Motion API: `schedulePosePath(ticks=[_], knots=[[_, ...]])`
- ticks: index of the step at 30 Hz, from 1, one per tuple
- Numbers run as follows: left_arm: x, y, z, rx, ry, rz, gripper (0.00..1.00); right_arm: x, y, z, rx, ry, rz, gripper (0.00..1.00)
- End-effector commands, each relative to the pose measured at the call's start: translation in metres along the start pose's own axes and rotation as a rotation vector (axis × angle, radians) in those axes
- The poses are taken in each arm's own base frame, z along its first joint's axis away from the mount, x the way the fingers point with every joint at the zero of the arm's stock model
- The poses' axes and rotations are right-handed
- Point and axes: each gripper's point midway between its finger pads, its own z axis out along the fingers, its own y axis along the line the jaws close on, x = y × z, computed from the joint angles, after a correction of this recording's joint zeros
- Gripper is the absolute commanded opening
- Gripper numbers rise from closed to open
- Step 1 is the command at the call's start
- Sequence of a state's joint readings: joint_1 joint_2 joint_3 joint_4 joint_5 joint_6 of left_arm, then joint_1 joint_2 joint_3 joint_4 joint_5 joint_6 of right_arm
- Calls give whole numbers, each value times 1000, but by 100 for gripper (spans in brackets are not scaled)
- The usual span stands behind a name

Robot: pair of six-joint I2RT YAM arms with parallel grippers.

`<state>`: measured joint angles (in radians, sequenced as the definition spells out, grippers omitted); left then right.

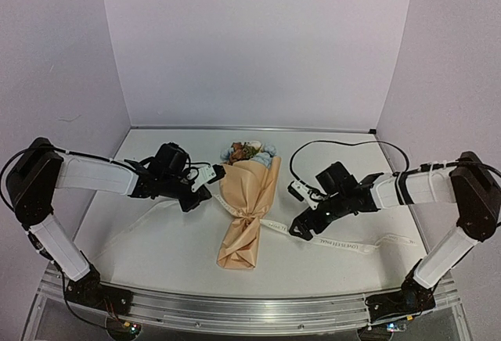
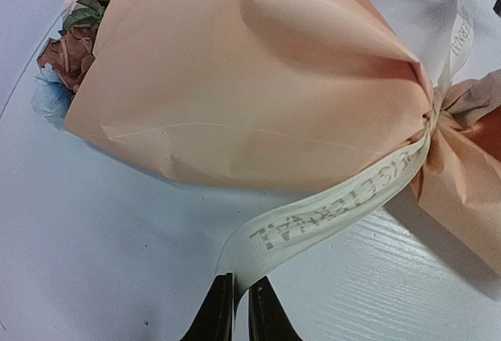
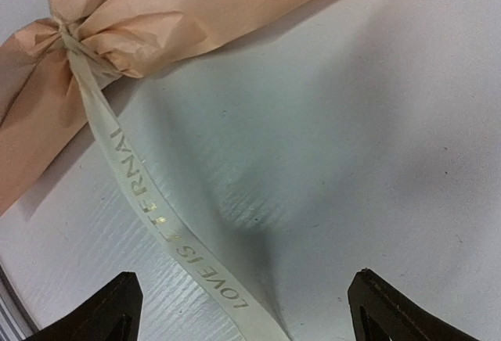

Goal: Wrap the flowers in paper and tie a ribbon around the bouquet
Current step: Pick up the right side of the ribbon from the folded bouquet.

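Bouquet (image 1: 249,208) is shown laid flat on the white table (image 1: 156,263), midway between the two arms. At the left, the left gripper (image 2: 241,314) is reached in beside the wide end of the cone. Its jaws are pressed almost together, with one end of the ribbon (image 2: 329,216) pinched between them. That tail is drawn in a line from the jaws to the cone's narrow waist, and is judged to be held so that the tie can be pulled snug. In the middle, the tan paper (image 1: 252,184) is wrapped round the flowers (image 1: 249,152) and gathered at the waist, where the ribbon is looped around it; whether a knot is finished cannot be told. The long axis is run from the near edge toward the back wall, leaning slightly right at the far end. The flower heads are pointed away from the arm bases and the crumpled narrow end toward them. At the right, the other ribbon tail is laid loose across the table. The right gripper (image 3: 244,306) is held low over it, jaws spread wide to either side with nothing gripped, and is judged to be placed for taking that tail.
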<state>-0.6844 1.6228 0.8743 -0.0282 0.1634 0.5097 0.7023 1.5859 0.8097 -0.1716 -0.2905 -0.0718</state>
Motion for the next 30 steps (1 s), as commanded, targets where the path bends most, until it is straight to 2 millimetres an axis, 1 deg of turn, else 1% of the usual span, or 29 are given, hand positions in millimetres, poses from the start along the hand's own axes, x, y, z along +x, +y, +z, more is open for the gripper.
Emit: schedulePosePath(ticks=[1,4,9,11,12,14,16,18,20,21,23,27,28,30], knots=[[-54,-1,-20,-4,-117,-10,9,-5,8,10,-9,-3,-69,93],[-76,-8,-23,3,-156,5,9,-4,8,15,9,-1,-71,92],[-112,-14,-34,16,-250,0,8,-1,9,24,46,14,-86,89],[-121,-20,-35,31,-263,6,7,0,8,26,62,17,-78,86],[-123,-22,-34,35,-262,4,5,0,7,27,68,18,-69,85],[-117,-22,-29,34,-240,-19,1,-1,6,29,79,18,-49,81],[-109,-24,-26,35,-221,-45,0,-4,7,30,84,14,-28,75],[-105,-24,-26,30,-221,-78,0,-5,9,31,83,13,-18,67],[-96,-26,-26,28,-206,-115,0,-6,11,31,79,12,-22,56],[-96,-25,-28,20,-218,-133,0,-5,13,32,76,11,3,50],[-93,-20,-28,-10,-217,-168,0,-4,15,31,74,11,23,35],[-76,-12,-24,-63,-160,-241,0,-3,14,28,89,7,55,6],[-70,-11,-21,-73,-143,-259,0,-3,13,26,99,6,67,2],[-54,-10,-15,-86,-91,-308,0,0,9,22,125,2,87,0]])
